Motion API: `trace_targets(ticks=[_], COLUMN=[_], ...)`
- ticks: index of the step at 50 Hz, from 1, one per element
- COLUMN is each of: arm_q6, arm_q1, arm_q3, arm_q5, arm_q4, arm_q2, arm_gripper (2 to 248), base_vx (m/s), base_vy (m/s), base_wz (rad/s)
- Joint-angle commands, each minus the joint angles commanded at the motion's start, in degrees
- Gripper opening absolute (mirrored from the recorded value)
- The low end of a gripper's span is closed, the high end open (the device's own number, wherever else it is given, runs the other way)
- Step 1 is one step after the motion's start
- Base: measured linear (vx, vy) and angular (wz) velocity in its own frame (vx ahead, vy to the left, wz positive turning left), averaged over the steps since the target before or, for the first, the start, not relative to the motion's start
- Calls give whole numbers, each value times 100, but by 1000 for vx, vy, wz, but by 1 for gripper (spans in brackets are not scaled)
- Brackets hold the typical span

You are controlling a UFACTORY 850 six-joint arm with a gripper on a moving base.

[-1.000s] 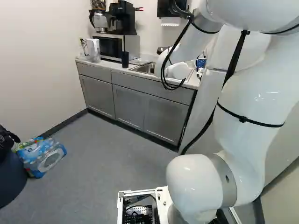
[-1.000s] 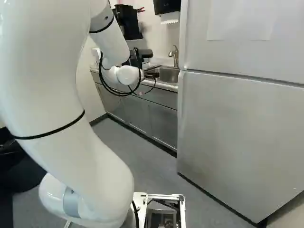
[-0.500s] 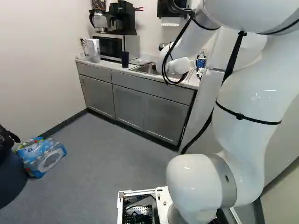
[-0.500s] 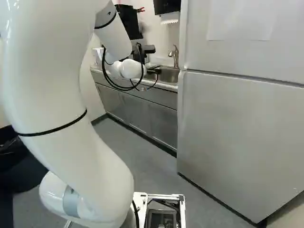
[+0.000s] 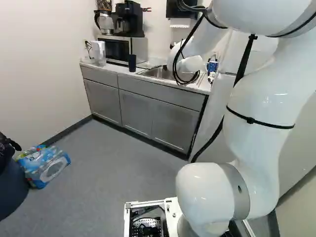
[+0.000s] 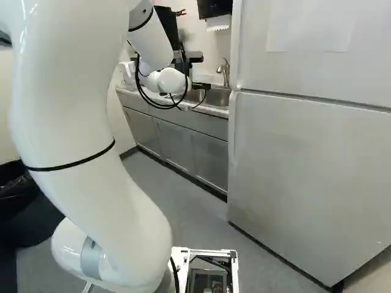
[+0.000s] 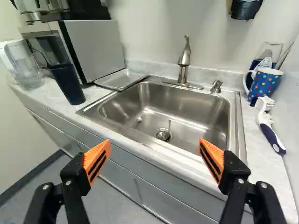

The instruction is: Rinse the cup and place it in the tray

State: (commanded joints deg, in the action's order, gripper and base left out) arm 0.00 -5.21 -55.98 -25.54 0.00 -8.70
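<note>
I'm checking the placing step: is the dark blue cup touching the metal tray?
Apart. In the wrist view, a strip of counter shows between the dark blue cup and the metal tray.

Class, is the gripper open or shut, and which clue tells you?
Open. The gripper's orange pads stand wide apart, with nothing held between them.

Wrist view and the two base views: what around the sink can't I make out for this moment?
- Contents of the polka-dot mug: wrist view, mostly hidden by its near wall.
- Contents of the navy tumbler: wrist view, hidden by its side.
- Foot of the clear glass: wrist view, behind the mug.
- Refrigerator top: right base view, cut off by the upper edge.
</note>
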Motion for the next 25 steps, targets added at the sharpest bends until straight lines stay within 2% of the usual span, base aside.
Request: trace_targets(ticks=[25], arm_q6=[0], arm_q1=[-117], arm_q3=[-437], arm_q5=[0], arm_q4=[0], arm_q2=[-116], arm_gripper=[247], base_vx=[0], base_vy=[0], base_wz=[0])
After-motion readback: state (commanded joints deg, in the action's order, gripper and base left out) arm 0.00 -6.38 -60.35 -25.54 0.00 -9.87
